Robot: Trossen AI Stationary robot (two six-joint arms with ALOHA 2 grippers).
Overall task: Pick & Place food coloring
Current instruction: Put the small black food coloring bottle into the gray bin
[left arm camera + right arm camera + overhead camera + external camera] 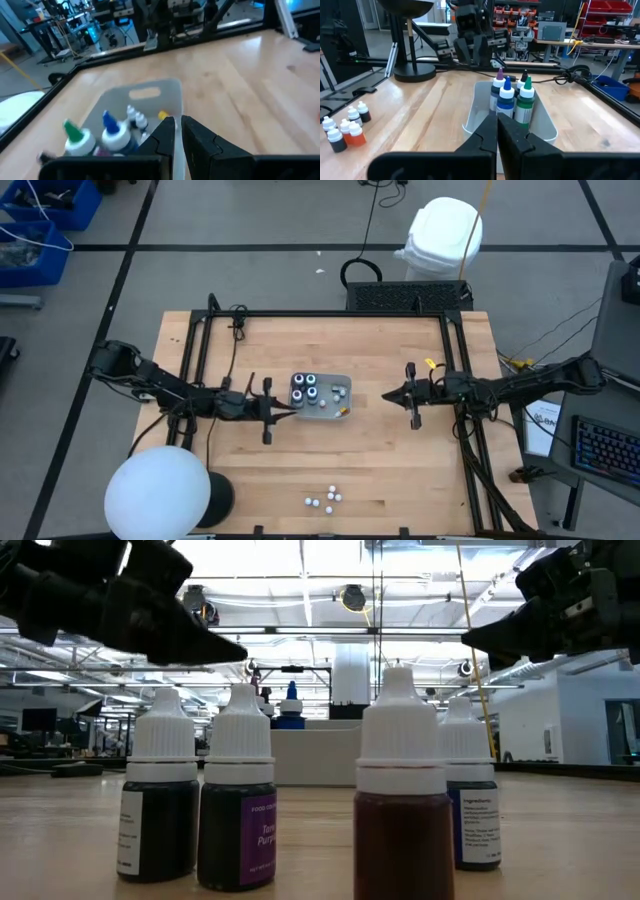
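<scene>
Four food coloring bottles (305,386) stand upright in a grey tray (335,402) at the table's middle. In the right wrist view these bottles (512,97) show purple, blue, black and green tips. My left gripper (292,412) is slightly open and hovers over the tray's near left corner. In the low view it (238,650) sits higher than the bottle tops. My right gripper (386,397) is shut. It hangs in the air to the right of the tray and points at it. Several smaller white-capped dropper bottles (325,500) stand on the wood by the near edge.
A white globe on a black base (158,492) stands at the near left corner. Black frame rails (320,313) run along the far, left and right sides of the table. A small yellow piece (343,412) lies in the tray. Bare wood lies between tray and dropper bottles.
</scene>
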